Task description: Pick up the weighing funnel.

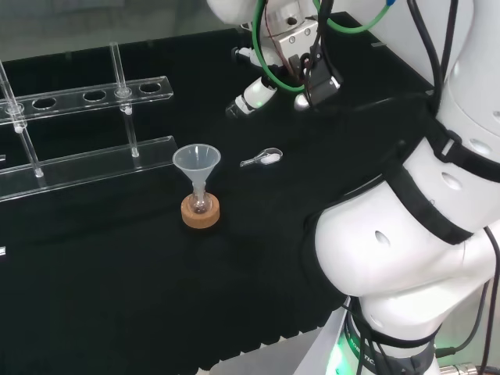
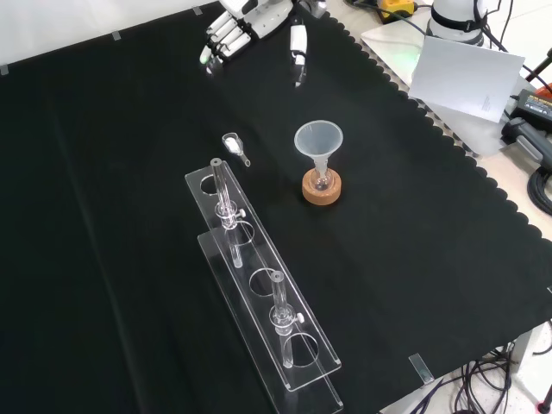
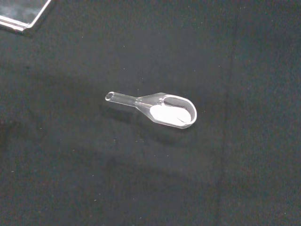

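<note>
On the black cloth (image 2: 103, 216) near the end of the rack (image 2: 259, 293), the weighing funnel (image 3: 160, 107) lies untouched, white powder in its scoop, while the hand (image 2: 246, 21) hangs well apart from it, fingers relaxed and empty, so the whole pick-up is left to do. I count one weighing funnel, one funnel (image 2: 318, 138) in one flask (image 2: 322, 179) on one cork ring (image 2: 322, 191), and one rack with two tubes (image 2: 224, 185).

Head view: weighing funnel (image 1: 262, 159) flat on cloth (image 1: 117, 297), near funnel (image 1: 197, 160), to its right, apart from it. Funnel stem down in small flask (image 1: 201, 201) on cork ring (image 1: 201, 213). Tube rack (image 1: 94, 164) left of funnel. Hand (image 1: 251, 98) behind weighing funnel, well apart. Front view: weighing funnel (image 2: 234, 146) between hand (image 2: 237, 26) and rack's far end, left of funnel.
</note>
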Motion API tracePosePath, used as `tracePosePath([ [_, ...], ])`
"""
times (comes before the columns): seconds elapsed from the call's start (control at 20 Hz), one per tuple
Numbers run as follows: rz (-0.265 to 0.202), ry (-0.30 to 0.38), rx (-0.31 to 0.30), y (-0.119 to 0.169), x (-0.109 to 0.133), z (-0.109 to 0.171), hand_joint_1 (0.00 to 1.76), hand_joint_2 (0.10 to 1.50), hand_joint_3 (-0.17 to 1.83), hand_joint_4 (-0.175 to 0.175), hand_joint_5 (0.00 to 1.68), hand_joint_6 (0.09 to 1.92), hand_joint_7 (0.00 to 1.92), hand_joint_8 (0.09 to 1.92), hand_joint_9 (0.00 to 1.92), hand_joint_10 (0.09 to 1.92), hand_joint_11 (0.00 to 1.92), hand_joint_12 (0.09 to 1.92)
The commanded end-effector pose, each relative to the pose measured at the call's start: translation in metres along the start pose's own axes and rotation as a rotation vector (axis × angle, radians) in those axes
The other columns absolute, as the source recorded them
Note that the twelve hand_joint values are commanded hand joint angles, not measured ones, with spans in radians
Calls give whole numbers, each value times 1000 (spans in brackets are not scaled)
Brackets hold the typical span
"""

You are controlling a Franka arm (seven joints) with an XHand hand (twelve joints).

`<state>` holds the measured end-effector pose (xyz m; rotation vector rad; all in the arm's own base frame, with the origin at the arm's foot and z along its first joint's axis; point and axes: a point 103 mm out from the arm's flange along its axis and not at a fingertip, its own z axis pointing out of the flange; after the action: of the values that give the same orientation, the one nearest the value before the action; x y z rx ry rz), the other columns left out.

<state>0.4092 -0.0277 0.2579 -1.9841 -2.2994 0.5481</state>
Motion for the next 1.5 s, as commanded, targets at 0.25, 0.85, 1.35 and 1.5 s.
tracePosePath([
  [0.25, 4, -23, -7, 47, -22, 28, 369, 737, 7, -24, 42, 87, 105, 634, 0, 736, 0, 1401],
  [0.85, -1, -113, 94, 58, -49, 49, 441, 759, 12, -9, 254, 87, 351, 589, 108, 852, 0, 1464],
  [1.35, -52, -124, 135, 63, -21, 67, 490, 773, 14, 14, 434, 87, 578, 481, 271, 752, 0, 1474],
  [1.5, -67, -128, 157, 65, -19, 74, 501, 783, 19, 17, 463, 87, 611, 474, 292, 742, 0, 1473],
])
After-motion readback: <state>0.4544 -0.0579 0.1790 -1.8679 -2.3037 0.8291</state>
